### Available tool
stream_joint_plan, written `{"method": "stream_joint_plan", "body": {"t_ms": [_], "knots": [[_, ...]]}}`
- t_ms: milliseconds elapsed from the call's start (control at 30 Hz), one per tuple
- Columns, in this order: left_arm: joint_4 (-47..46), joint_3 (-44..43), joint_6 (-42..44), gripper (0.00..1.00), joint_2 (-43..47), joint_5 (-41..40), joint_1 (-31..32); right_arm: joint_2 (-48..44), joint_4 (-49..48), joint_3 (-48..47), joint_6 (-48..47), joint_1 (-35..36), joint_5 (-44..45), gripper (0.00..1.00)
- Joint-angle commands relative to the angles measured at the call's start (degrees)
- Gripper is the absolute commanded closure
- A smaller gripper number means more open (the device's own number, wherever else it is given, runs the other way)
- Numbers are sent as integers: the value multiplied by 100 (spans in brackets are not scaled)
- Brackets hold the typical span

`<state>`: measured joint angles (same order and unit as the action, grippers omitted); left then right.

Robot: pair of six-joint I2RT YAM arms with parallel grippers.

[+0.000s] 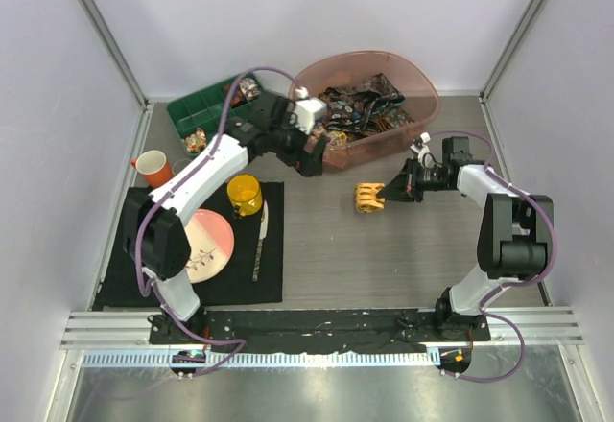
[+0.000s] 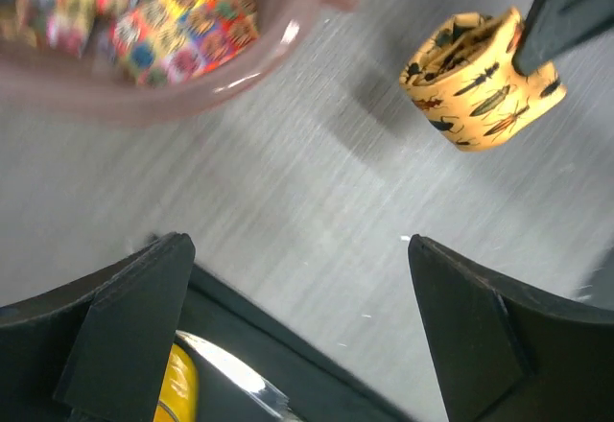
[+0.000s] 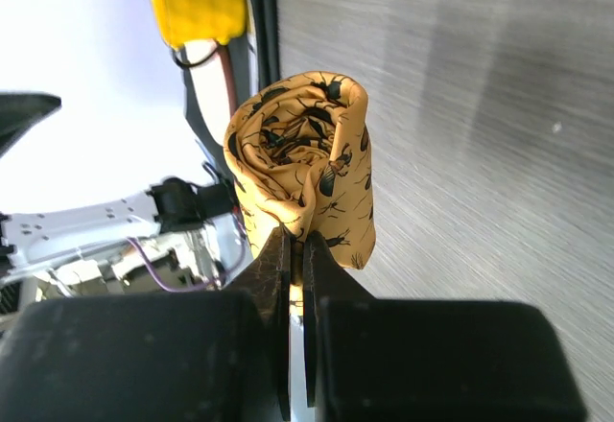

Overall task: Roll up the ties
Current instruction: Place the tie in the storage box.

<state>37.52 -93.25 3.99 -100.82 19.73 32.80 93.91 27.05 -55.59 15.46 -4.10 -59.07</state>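
Note:
The yellow-orange tie [image 1: 369,197], printed with dark insects, is wound into a roll and held in the air above the grey table in the middle. My right gripper [image 1: 387,192] is shut on the roll's edge; the right wrist view shows the jaws [image 3: 295,245] pinching the fabric of the tie [image 3: 307,173]. My left gripper [image 1: 312,163] hangs open at the front of the pink basin, left of the roll, nothing between its fingers [image 2: 144,316]. In the left wrist view the rolled tie [image 2: 480,82] lies ahead to the right. Dark many-coloured ties [image 1: 365,105] lie heaped in the basin.
The pink basin [image 1: 422,91] stands at the back centre, a green tray [image 1: 206,105] of trinkets to its left. A black mat [image 1: 144,269] at the left carries a yellow cup [image 1: 244,195], a plate [image 1: 206,245] and a knife [image 1: 259,240]. An orange mug [image 1: 152,166] stands behind it.

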Motion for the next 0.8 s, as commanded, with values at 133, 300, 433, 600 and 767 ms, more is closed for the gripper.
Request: {"method": "stream_joint_plan", "body": {"t_ms": [133, 300, 433, 600, 767], "knots": [[-2493, 1898, -3842, 0, 598, 2341, -696, -408, -1034, 101, 1248, 84, -456, 99], [-4745, 2618, -6026, 0, 177, 3326, -792, -566, -2034, 321, 2179, 321, -623, 99], [-5491, 2821, -6637, 0, -26, 3433, -784, -619, -2589, 452, 2662, 708, -641, 99], [-5800, 3137, -6876, 0, -26, 3441, -713, -725, -3530, 620, 3471, 919, -553, 99], [-5659, 3269, -6815, 0, 44, 3433, -678, -725, -3943, 629, 3744, 1069, -518, 99]]}}
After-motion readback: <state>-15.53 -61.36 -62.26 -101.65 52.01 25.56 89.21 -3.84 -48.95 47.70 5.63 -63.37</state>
